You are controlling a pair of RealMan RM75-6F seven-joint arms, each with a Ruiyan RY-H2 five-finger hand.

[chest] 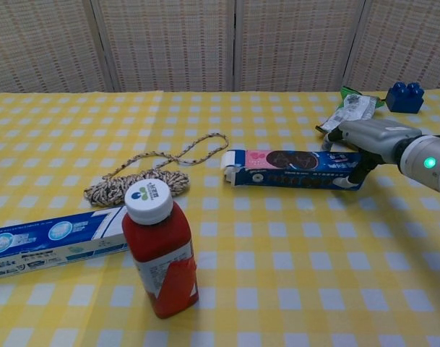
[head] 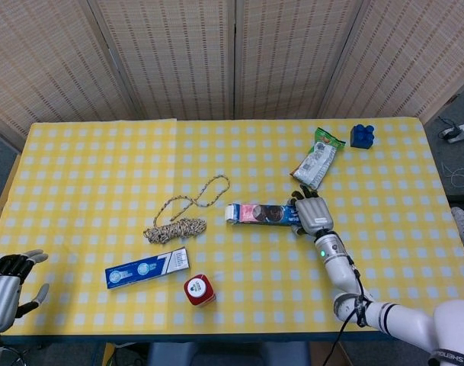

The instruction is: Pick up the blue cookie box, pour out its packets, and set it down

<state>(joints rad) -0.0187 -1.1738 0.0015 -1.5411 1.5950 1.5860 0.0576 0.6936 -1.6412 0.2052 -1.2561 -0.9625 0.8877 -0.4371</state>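
I have my right hand (head: pixel 314 216) wrapped over the right end of the blue cookie box (head: pixel 264 213), and in the chest view its fingers (chest: pixel 347 155) curl down around that end with the thumb tucked at the near side, so the box is gripped rather than just touched. The box lies flat on the yellow checked counter (head: pixel 94 168), roughly in the middle and a little toward the right edge, running lengthwise left to right, with its open flap end pointing left toward the coiled rope (head: pixel 183 214). Rope and box sit near each other but apart.

My left hand (head: pixel 4 286) hangs off the near left corner of the counter, holding nothing, with the fingers loosely spread and the thumb out to the side; only the head view shows it.

Just beyond my right hand, toward the far right corner, lies a green and white snack packet (head: pixel 317 161), and past that, near the far edge, a blue toy brick (head: pixel 361 136). Near the front edge I see a red bottle with a white cap (chest: pixel 157 248) standing upright, and just to its left a long blue toothpaste box (head: pixel 147 268) lying flat, touching or almost touching the bottle in the chest view; I cannot tell which.
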